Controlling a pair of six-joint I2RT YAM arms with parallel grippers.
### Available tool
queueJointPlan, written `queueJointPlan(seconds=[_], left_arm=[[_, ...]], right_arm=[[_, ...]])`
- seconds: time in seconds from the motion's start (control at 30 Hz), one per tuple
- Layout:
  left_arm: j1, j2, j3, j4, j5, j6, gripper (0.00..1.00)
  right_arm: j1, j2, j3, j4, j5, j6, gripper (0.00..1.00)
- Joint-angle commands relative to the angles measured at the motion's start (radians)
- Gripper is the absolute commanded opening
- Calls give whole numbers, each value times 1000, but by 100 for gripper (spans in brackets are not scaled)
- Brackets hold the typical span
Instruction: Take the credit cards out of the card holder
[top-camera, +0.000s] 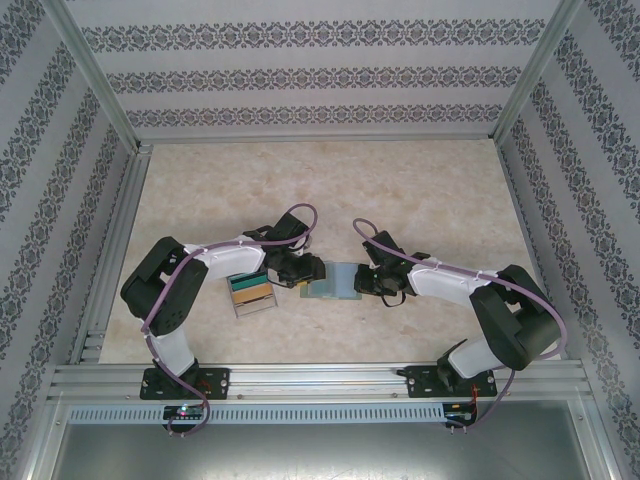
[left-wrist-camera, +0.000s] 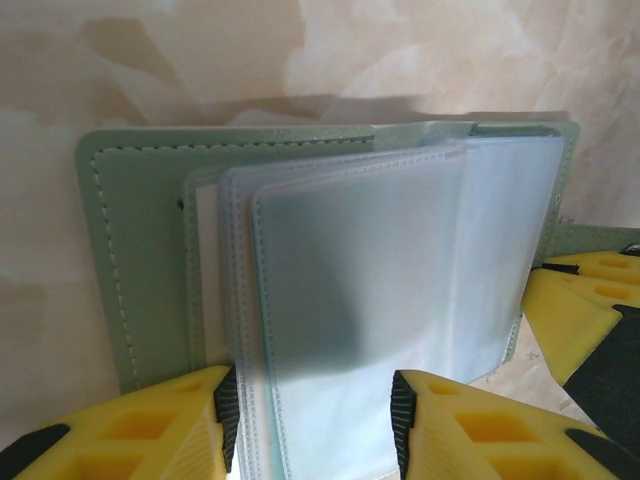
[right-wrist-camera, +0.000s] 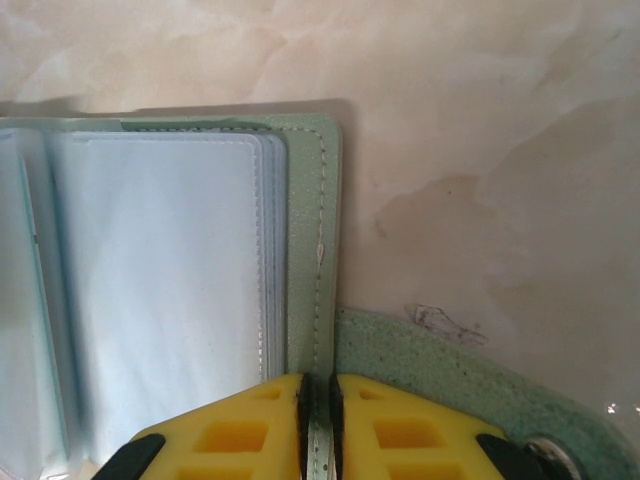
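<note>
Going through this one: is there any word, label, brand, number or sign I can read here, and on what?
None can be read.
card holder: plain green cover and stitching, no print.
sleeves: clear, no text shows.
cards beside it: too small to read.
mark on the table: a faint scribble, not legible.

The left arm (top-camera: 165, 290) and right arm (top-camera: 510, 315) look alike, with white link shells between bulky black joint housings. A thin purple cable (top-camera: 296, 208) loops back from the jaws along each arm. The left gripper (left-wrist-camera: 315, 420) and right gripper (right-wrist-camera: 320, 425) carry bright yellow fingers (left-wrist-camera: 165, 425) moulded with square recessed pockets. Ribbed black pads (left-wrist-camera: 228, 405) line the inner faces of the fingers, and black mounts sit behind them.
</note>
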Motion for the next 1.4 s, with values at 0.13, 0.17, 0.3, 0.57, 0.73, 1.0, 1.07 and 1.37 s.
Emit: queueJointPlan(seconds=[0.13, 0.17, 0.3, 0.57, 0.73, 1.0, 1.07, 1.37], left_arm=[[1, 9, -3, 67, 69, 7, 53], [0, 10, -3, 67, 72, 5, 55], [1, -4, 13, 23, 36, 24, 57], [0, -57, 57, -147, -147, 64, 55], [1, -47, 54, -109, -104, 58, 52], [1, -9, 36, -47, -34, 45, 50], [1, -3, 32, -44, -27, 44, 50], [0, 34, 38, -69, -38, 55, 50]], right_arm=[[8, 35, 0, -23, -28, 0, 18], [8, 36, 0, -23, -28, 0, 18], [7, 34, -1, -24, -28, 0, 18], [9, 39, -1, -21, -28, 2, 18], [10, 39, -1, -19, -28, 3, 18], [9, 40, -3, -20, -28, 4, 18], [10, 42, -3, -20, -28, 3, 18], [10, 48, 2, -18, -30, 2, 18]])
